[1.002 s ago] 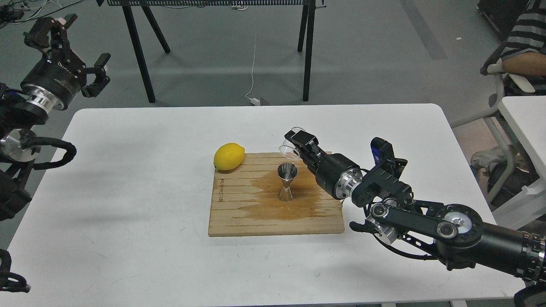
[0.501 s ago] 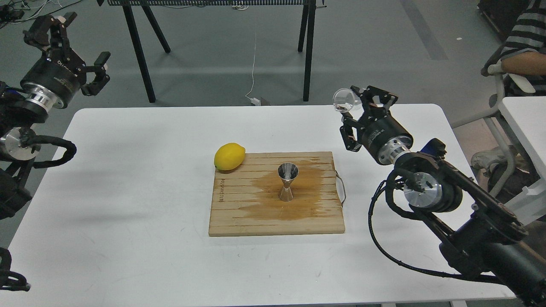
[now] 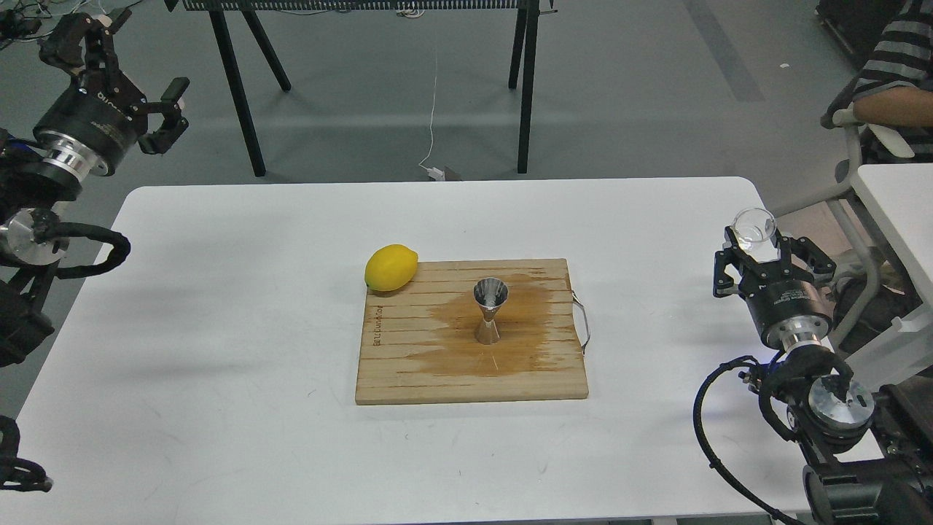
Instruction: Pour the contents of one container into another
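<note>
1. Claw on the right arm (image 3: 758,244), at the right edge of the white table (image 3: 219,292) and well right of the wooden board (image 3: 408,372), points roughly level with its fingers closed on the glass cup (image 3: 754,227); the cup sits upright, mouth up, at the fingertips.
2. Nothing lies between that claw and the board; only bare tabletop separates them.
3. The steel jigger (image 3: 490,311) stands upright near the middle of the board, inside a dark wet stain (image 3: 536,321) that spreads over the board's right half.
4. A metal handle (image 3: 582,321) sticks out from the board's right edge, on the side facing the cup.
5. A lemon (image 3: 391,267) rests on the board's far left corner, partly overhanging it, well apart from the jigger.
6. The left claw (image 3: 120,65) hangs well off to the far left of the board, beyond the table's far left corner, fingers spread wide and holding nothing.
7. Beyond the board, past the table's far edge, stand black frame legs (image 3: 233,87) on grey floor, with a white cable (image 3: 433,109) trailing down.
8. Far right of the board, a seated person (image 3: 893,95) in a striped shirt shows at the edge.
</note>
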Robot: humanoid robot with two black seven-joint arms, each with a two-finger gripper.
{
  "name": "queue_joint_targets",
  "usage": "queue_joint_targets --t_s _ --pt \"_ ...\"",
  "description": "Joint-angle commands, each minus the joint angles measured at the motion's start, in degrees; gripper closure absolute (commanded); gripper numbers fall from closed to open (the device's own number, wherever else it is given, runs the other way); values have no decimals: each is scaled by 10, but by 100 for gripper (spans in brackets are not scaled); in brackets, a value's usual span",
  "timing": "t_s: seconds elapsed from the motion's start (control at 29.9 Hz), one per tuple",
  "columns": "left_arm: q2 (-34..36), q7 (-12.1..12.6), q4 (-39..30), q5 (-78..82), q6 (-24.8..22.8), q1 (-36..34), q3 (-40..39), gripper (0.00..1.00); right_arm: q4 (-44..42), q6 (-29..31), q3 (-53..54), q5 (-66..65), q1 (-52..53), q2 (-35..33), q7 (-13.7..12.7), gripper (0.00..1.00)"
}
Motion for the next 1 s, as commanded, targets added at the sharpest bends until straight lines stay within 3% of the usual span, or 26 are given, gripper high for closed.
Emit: queue_joint_targets --t_s 0.0,0.13,0.33,0.6,0.8,0.9,0.97 --pt "1 -1 -1 0 0 1 1 1 -63 14 0 12 10 23 1 62" --pt "2 -1 0 0 0 1 1 1 -93 2 1 15 26 42 9 63" --pt "4 -1 -1 0 0 1 1 1 -95 -80 3 16 47 50 29 62" --pt "2 -1 -1 0 0 2 1 1 -92 -129 1 20 63 68 23 63" --pt "3 -1 -2 0 1 1 1 1 -94 -129 1 21 69 82 22 61" --pt "4 -1 -12 0 2 1 1 1 -98 -127 0 21 67 83 22 58" --pt "3 -1 -12 0 3 1 1 1 -100 -126 0 20 66 89 22 49"
